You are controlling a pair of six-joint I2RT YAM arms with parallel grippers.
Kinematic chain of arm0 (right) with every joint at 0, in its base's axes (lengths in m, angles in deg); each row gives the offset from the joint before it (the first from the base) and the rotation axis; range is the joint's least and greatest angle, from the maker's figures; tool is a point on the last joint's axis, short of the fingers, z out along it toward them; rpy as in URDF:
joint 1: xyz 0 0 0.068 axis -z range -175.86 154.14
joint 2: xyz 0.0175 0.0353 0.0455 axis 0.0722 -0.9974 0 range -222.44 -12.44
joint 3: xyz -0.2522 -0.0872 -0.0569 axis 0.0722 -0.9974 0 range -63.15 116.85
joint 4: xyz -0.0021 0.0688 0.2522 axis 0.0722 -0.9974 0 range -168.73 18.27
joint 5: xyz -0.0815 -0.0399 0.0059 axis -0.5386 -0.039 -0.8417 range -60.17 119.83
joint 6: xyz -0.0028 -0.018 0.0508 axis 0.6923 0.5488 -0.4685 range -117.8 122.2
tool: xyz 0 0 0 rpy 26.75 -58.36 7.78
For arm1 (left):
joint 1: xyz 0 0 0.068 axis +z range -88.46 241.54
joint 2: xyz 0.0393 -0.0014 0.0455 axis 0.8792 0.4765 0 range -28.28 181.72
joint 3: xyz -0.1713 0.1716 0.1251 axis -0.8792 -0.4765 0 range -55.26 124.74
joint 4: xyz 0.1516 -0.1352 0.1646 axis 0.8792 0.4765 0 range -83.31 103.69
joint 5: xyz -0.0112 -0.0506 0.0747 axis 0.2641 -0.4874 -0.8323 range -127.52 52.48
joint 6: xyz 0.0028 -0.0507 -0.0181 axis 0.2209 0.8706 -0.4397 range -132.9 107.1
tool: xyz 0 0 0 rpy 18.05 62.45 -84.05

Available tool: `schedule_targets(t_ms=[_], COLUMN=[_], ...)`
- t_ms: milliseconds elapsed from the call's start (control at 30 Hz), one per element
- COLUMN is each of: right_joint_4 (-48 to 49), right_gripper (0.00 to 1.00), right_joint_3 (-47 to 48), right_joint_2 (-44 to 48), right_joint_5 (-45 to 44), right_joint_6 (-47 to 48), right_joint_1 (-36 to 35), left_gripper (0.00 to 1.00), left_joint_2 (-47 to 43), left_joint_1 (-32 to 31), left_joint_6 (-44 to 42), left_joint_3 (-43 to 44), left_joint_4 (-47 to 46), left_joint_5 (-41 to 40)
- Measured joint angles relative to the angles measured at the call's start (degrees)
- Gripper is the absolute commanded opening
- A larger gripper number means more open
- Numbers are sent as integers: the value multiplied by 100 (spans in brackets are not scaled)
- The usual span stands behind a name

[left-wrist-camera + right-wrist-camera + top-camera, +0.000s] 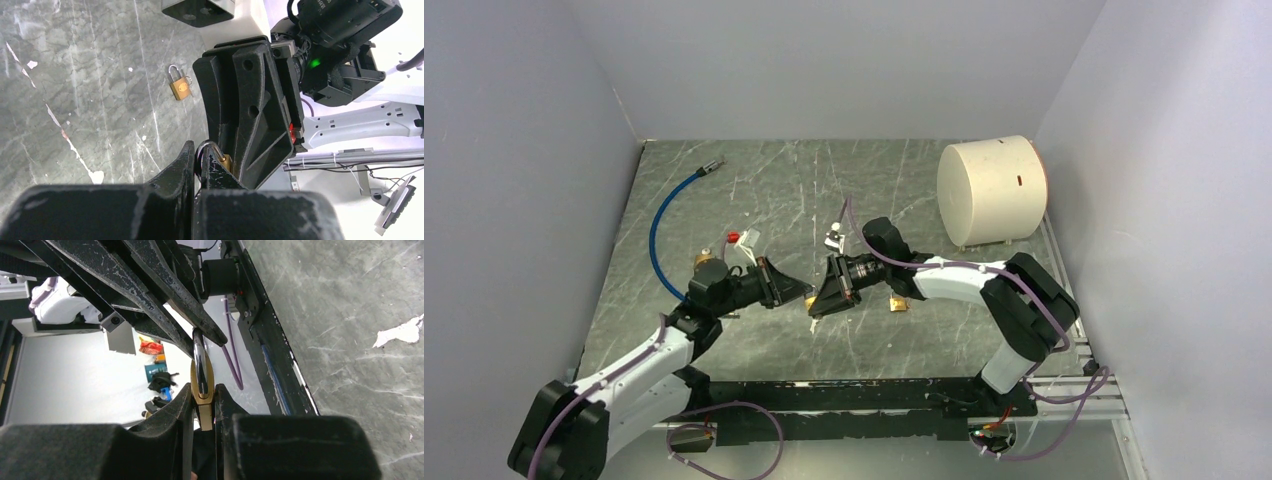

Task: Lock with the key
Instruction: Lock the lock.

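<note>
White drum (991, 190) (on its side) — blue hose (662, 225) opposite

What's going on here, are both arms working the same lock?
Yes, they meet in the middle of the table. The right gripper is clamped on the brass body of a padlock, with its shackle pointing at the left arm. The left gripper is shut right at that shackle; I cannot tell whether it holds a key. A second padlock lies loose on the table.
</note>
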Motion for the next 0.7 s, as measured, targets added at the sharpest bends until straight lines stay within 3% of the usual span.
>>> schedule_targets(t_ms=[400, 700], right_joint_4=[625, 1067], right_gripper=[0, 0], right_joint_3=[-201, -251], right_joint_2=[127, -33], right_joint_5=[42, 118], right_joint_6=[-179, -422], right_joint_1=[-111, -118], left_gripper=[2, 3], left_joint_2=[-1248, -1377], left_joint_1=[-142, -326], left_joint_6=[127, 319], left_joint_3=[-142, -192], left_joint_4=[933, 1016], left_joint_5=[-485, -903])
